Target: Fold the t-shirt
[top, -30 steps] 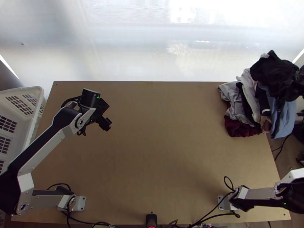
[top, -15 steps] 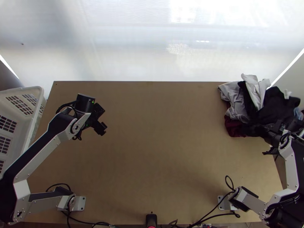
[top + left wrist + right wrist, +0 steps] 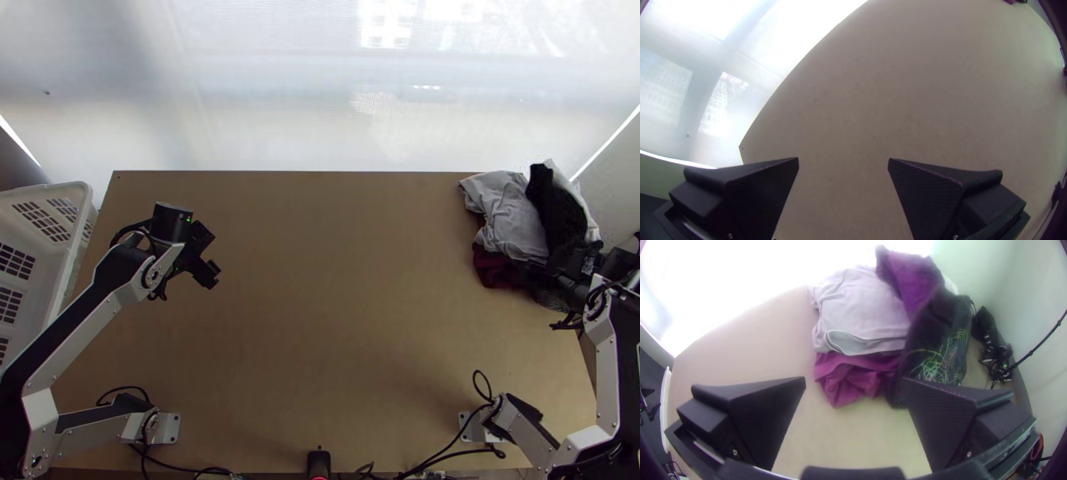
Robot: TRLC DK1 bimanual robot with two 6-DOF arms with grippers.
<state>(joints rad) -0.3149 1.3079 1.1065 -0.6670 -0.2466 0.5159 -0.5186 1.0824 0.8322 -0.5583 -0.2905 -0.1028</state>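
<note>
Clothes lie in a bunched pile at the table's far right corner. In the top view it has a grey garment, a dark red one and a black one. The right gripper is at the pile's near right side. In the right wrist view the right gripper stands open, a black garment with a green print beyond one finger, beside pale and magenta cloth. Over the table's left part is the left gripper; its own view shows the left gripper open over bare wood.
A white plastic basket stands off the table's left edge. Cables and a small black device lie along the near edge of the wooden table. A pale wall rises beyond the pile.
The right arm has come down from above the pile to its near right side. Black and blue garments at the pile's right have shifted or gone from sight, baring more grey cloth. The left arm has drawn slightly left.
</note>
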